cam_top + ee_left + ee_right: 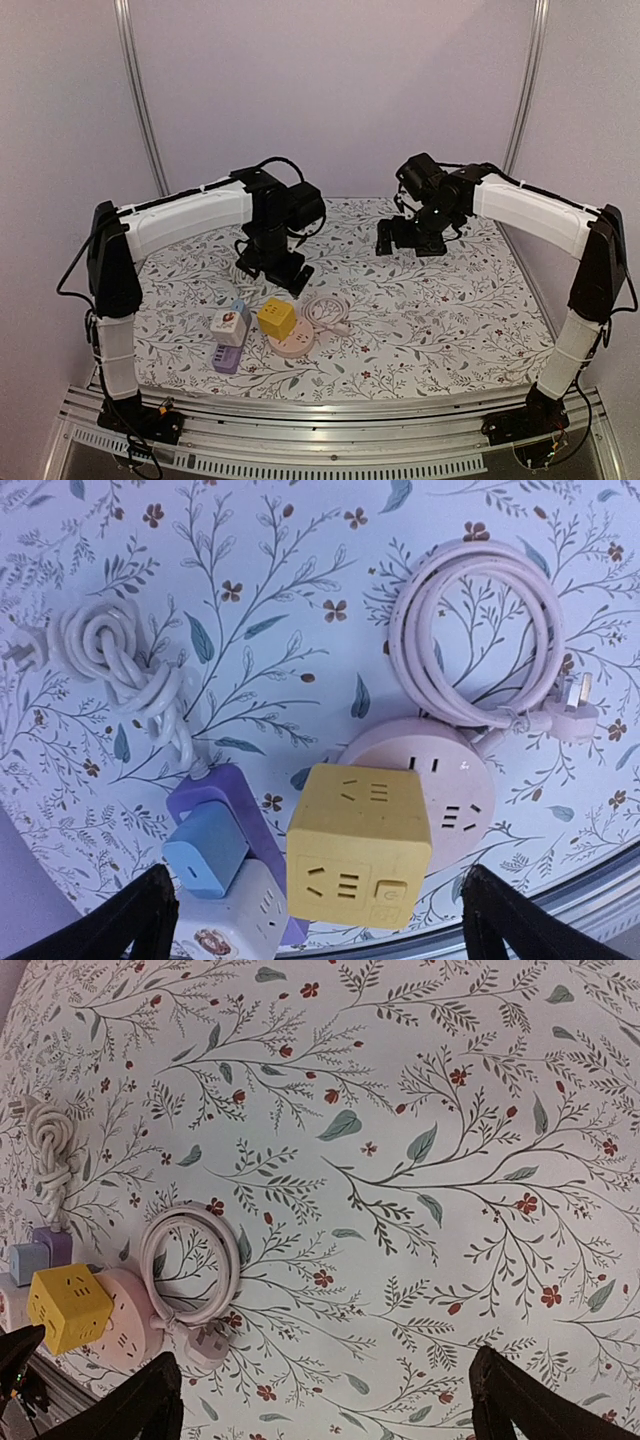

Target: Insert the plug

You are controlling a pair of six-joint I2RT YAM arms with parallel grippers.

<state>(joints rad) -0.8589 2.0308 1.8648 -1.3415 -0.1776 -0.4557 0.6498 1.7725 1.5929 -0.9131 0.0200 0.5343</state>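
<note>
Probably a lab booth: plain white walls point(330, 80), aluminium frame rails point(300, 410).

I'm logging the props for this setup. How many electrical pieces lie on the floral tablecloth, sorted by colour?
Yellow cube socket: 1
Pink round socket, with its coiled cord: 1
Purple power strip, with its knotted white cord: 1
Blue adapter: 1
White cube adapter: 1
Total: 5
</note>
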